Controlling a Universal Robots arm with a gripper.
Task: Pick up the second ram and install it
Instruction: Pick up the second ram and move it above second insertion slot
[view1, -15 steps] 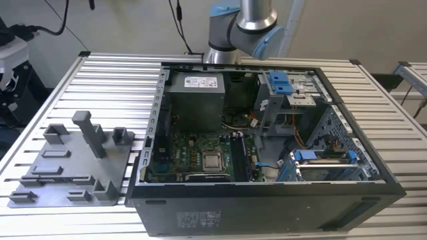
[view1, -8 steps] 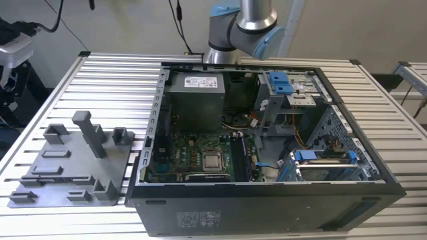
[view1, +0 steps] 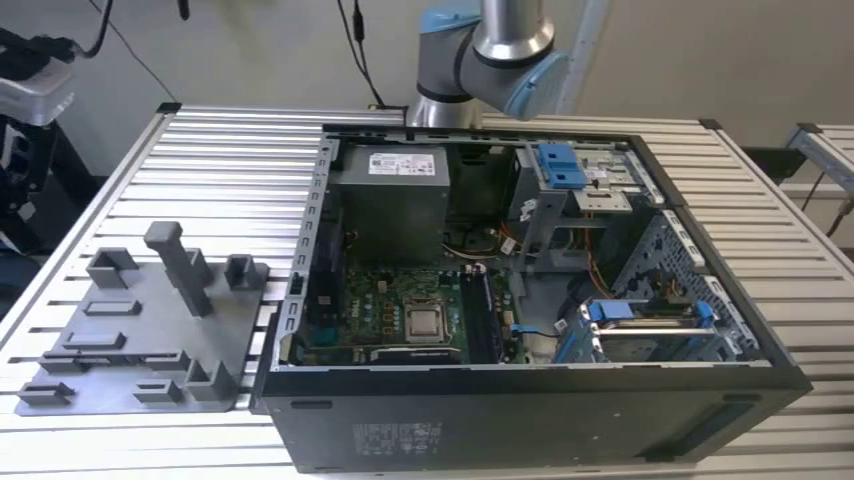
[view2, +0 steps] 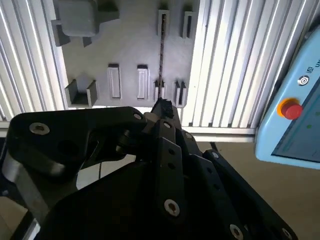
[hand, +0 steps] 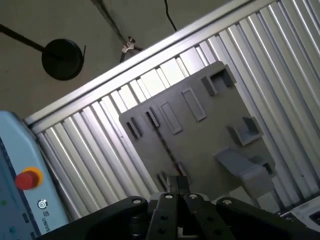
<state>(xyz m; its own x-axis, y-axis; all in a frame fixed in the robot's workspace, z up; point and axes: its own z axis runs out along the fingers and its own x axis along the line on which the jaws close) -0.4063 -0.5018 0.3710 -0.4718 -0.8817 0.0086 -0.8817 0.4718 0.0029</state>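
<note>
One gripper (view2: 162, 106): black linkage type, seen in both wrist views (hand: 177, 182). It hangs high over the grey fixture plate (view2: 130, 50) and touches nothing.
Fingers: tips drawn together, pad against pad as far as shows, with nothing between them.
Second ram (view2: 161, 55): thin dark strip standing edge-on in the fixture plate, each end seated in a pair of small slotted posts. In both wrist views (hand: 162, 142) it runs straight away from the gripper tips, with its near end lined up below them. Ram and gripper are apart.
Fixture plate (view1: 134, 320): flat grey slab with raised blocks, pockets and posts. It lies on the table, at the exterior view's left of the computer case (view1: 534, 415).
Table (view1: 227, 150): silver ribbed aluminium slats, carrying both plate and case.
Teach pendant (view2: 295, 130): light blue with a red round button (view2: 290, 108), just past the table's edge rail.
Computer case: black tower lying on its side, open side up. The green motherboard (view1: 387, 300) lies flat inside, with the grey power supply (view1: 387, 200) beyond it. Blue drive brackets (view1: 561, 165) sit toward the exterior view's right.
Arm (view1: 487, 50): silver and light-blue joints rising behind the case.
</note>
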